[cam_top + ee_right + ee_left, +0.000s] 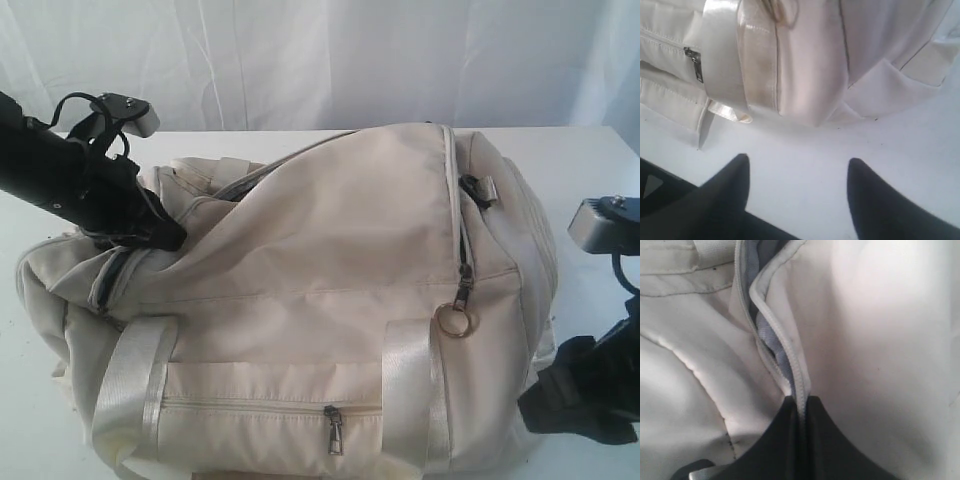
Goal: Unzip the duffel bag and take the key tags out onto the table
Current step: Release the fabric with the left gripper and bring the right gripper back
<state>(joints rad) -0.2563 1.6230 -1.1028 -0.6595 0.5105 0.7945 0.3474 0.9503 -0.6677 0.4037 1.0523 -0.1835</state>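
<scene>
The cream duffel bag (pixel 330 290) fills the middle of the exterior view, lying on the white table (pixel 590 160), with a white curtain (pixel 300 60) behind it. At the left of the frame the left gripper (pixel 165 238) is pressed into the bag's top. In its wrist view the left gripper's (pixel 802 407) dark fingers are together, pinching the corded zip edge (pixel 790 355) where the opening shows grey lining (pixel 767 337). Folded fabric hides what lies inside.

At the lower right the right gripper (pixel 585 395) sits off the bag's end. Its wrist view shows its fingers (pixel 735 185) wide apart over bare tabletop, holding nothing. A shiny webbing strap (pixel 725 55) and a pocket zip pull (pixel 694 60) are just beyond. On the front face a metal ring (pixel 456 321) hangs from a dark pull.
</scene>
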